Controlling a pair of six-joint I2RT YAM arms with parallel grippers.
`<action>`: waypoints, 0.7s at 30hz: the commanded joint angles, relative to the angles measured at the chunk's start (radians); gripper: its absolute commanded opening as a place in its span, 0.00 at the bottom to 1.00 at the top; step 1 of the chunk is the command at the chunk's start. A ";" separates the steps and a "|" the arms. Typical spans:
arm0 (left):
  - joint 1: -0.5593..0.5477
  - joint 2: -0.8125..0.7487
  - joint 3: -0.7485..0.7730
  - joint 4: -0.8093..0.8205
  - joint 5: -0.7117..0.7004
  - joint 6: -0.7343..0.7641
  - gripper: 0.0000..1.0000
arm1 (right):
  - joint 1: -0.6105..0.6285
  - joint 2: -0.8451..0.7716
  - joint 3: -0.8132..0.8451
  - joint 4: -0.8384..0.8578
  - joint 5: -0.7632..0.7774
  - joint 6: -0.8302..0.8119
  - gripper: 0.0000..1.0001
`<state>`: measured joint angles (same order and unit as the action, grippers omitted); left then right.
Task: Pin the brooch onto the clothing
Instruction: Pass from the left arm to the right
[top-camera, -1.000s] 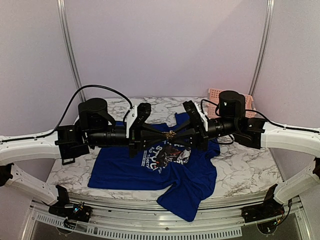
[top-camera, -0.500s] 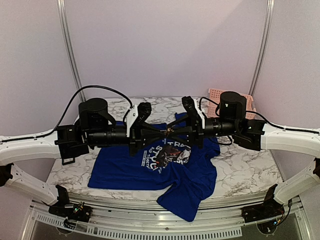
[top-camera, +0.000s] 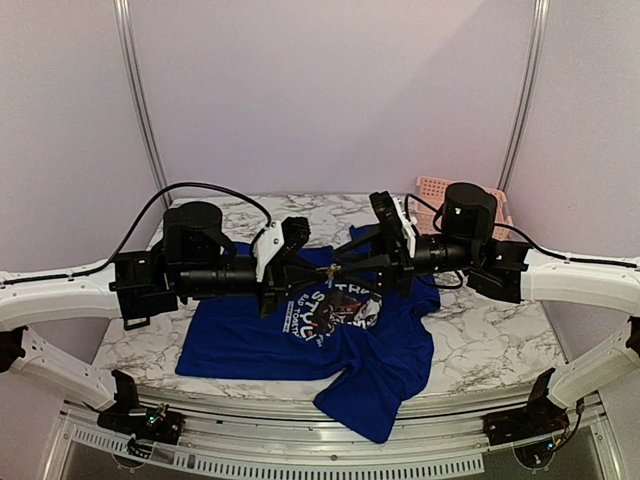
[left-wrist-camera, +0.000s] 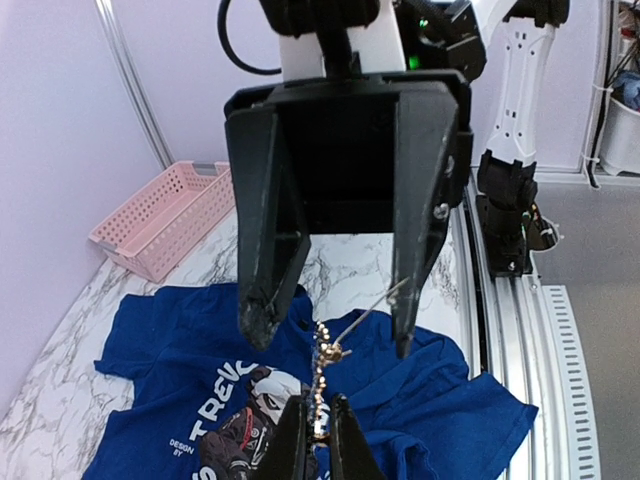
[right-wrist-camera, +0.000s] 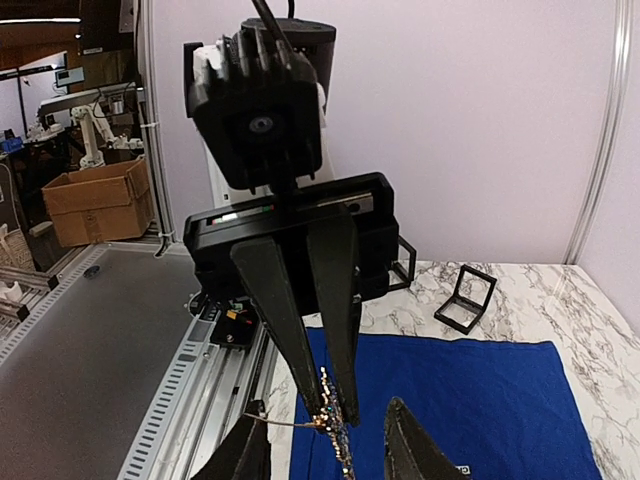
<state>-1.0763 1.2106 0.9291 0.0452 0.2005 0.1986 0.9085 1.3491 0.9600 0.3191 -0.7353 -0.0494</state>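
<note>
Two grippers are recorded meeting tip to tip in the air over the middle of the table.

1. Left gripper (left-wrist-camera: 319, 408): its fingers are pressed together on the brooch (left-wrist-camera: 322, 370), which is pinched at the end nearest that wrist.

2. Brooch: small and gold-coloured, with a beaded strand. It is held clear of the cloth, directly above the chest print (left-wrist-camera: 245, 425) and between the two grippers. A thin pin wire (left-wrist-camera: 370, 315) is swung out from its body and slanted toward one finger of the opposite gripper. Whether the wire's tip touches that finger cannot be told.

3. Right gripper (left-wrist-camera: 329, 338): the jaws are partly open and nothing is held. Its fingers (left-wrist-camera: 268, 250) are placed on either side of the brooch, apart from the beaded strand.

4. T-shirt (top-camera: 240, 335): royal blue and short-sleeved, laid flat and face up on the marble table (top-camera: 480, 340). White lettering around a dark picture is seen on the chest. One sleeve is draped over the table's near edge, and both arms are stretched across above the upper part of the garment.

5. Pink basket (left-wrist-camera: 160, 215): perforated plastic, set at the far right corner of the table, close to the T-shirt.

6. Black frames (right-wrist-camera: 465, 295): two small open squares, stood on the marble beyond the shirt's edge in the right wrist view.

7. Cardboard box (right-wrist-camera: 95, 200): seen off the table in the background.
</note>
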 joint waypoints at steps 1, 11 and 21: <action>-0.007 0.008 -0.006 -0.080 -0.017 0.000 0.00 | 0.002 -0.014 -0.012 0.081 -0.060 0.034 0.38; 0.023 0.004 -0.028 0.017 0.144 -0.196 0.00 | 0.002 -0.002 0.006 0.022 -0.018 0.083 0.33; 0.123 0.205 -0.128 0.189 0.360 -0.701 0.00 | -0.032 0.009 0.071 -0.110 0.234 0.210 0.32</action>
<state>-0.9974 1.3117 0.8368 0.1490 0.4339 -0.2367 0.9028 1.3468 0.9886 0.2939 -0.6266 0.0834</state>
